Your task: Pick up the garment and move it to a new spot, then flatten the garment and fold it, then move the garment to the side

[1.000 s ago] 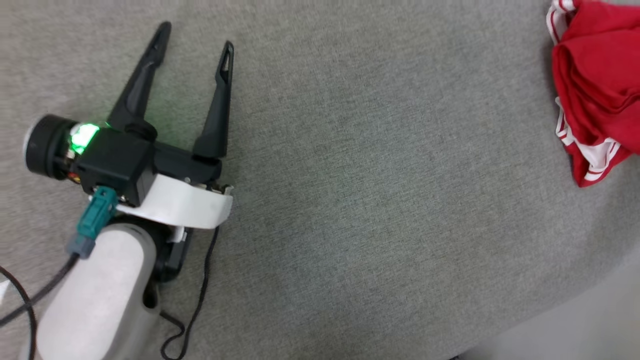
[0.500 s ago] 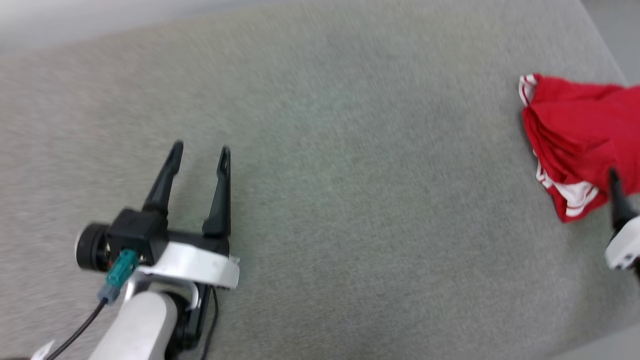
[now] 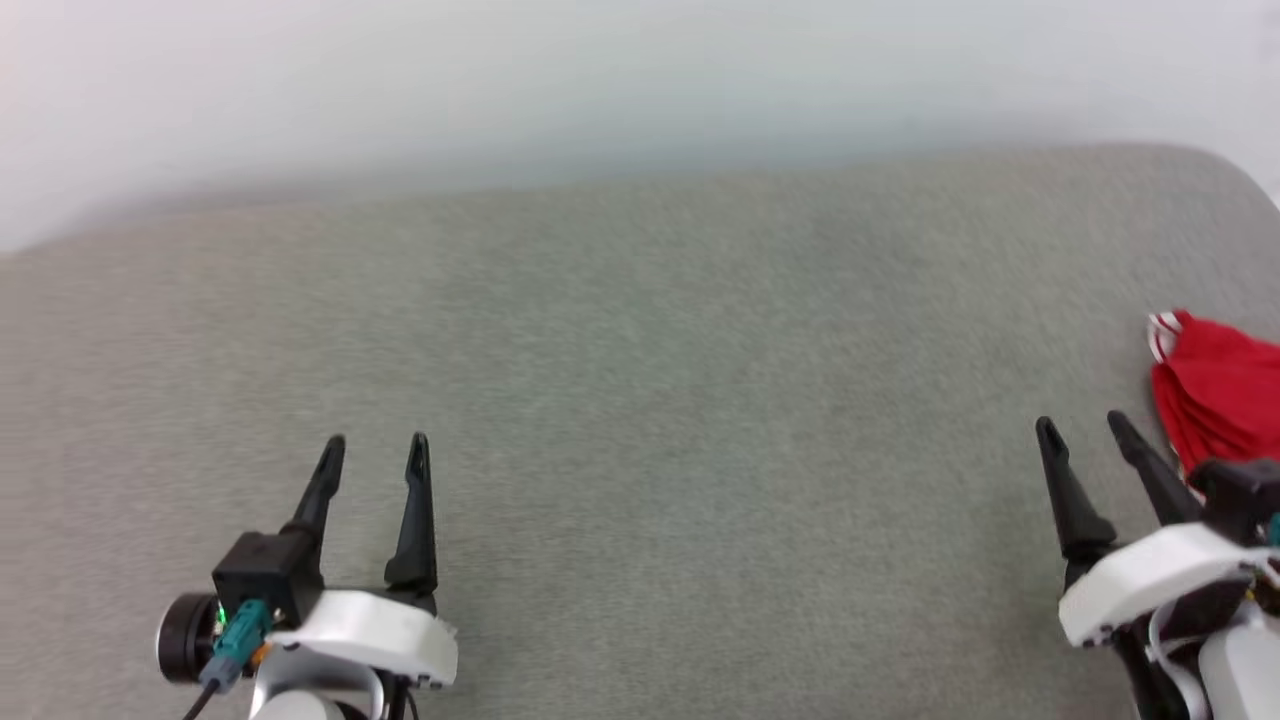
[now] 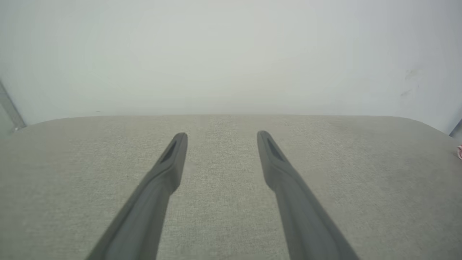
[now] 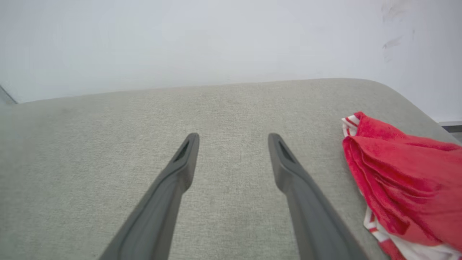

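Note:
The garment is a bright red bunched cloth with red-and-white striped trim, lying at the far right of the grey padded surface; the right wrist view shows the garment just to the right of my fingers. My right gripper stands open and empty beside it, a little to its left, not touching. My left gripper is open and empty at the lower left, far from the cloth. In the left wrist view the left gripper hovers over bare grey fabric, with a sliver of the garment at the right edge.
A pale wall rises behind the surface's far edge. The surface's right corner rounds off just beyond the garment. Bare grey fabric stretches between the two grippers.
The head camera has tilted up, so the wall and the right gripper have come into view. The left gripper stays open throughout.

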### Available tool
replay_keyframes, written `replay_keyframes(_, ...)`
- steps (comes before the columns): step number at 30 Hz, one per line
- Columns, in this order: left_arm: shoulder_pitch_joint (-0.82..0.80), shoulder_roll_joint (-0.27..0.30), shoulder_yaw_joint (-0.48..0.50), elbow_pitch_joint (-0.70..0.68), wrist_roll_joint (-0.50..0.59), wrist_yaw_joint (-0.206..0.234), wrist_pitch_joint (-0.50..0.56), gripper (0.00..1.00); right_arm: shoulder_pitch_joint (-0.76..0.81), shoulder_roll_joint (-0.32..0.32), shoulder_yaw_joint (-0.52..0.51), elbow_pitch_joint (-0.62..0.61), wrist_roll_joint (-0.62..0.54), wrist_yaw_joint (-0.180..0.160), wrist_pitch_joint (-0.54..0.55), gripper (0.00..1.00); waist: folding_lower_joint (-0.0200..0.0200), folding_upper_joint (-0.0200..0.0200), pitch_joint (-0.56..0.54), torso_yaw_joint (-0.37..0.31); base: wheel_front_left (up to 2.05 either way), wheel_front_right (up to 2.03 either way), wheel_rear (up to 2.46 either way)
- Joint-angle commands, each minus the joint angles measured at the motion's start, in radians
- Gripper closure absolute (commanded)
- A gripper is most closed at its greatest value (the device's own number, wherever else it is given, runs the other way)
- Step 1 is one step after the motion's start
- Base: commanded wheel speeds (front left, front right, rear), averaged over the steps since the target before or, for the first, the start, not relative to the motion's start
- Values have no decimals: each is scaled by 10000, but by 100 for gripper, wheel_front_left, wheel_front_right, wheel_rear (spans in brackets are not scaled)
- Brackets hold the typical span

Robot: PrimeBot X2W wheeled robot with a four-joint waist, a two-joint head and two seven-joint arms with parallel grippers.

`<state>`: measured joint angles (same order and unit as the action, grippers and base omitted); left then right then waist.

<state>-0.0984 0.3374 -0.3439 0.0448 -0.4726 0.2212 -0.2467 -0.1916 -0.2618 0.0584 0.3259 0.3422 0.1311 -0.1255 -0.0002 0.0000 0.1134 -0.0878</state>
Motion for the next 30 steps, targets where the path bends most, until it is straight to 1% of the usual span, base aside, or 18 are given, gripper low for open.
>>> replay_keyframes(1, 187, -24, 28, 62, -44, 20, -53, 0, 383, 87, -139, -291, -52, -7, 1, 0, 2, 0, -578, 568, 0, 0, 0)
replay_keyframes(6, 687, 54, 96, 247, -85, -31, -119, 0, 1500, 604, -635, -2003, -681, -5, 272, 0, 2, 0, -1051, 836, 0, 0, 0)
replay_keyframes(10, 978, 122, 165, 296, -63, -23, -134, 0, 2224, 1008, -822, -3187, -1059, -5, 764, 0, 2, 0, -1253, 863, 0, 0, 0)
replay_keyframes(13, 1090, 96, 185, 264, -20, 19, -148, 0, 2584, 1155, -852, -3820, -1215, -5, 1072, 0, 2, 0, -1300, 842, 0, 0, 0)
replay_keyframes(20, 1071, 75, 228, 354, -68, -82, -167, 0, 2998, 1399, -926, -4514, -1372, -5, 1539, 0, 2, 0, -1343, 705, 0, 0, 0)
replay_keyframes(30, 1109, 32, 291, 420, -68, -83, -182, 0, 3090, 1508, -951, -4697, -1373, -5, 1705, 0, 2, 0, -1332, 586, 0, 0, 0)
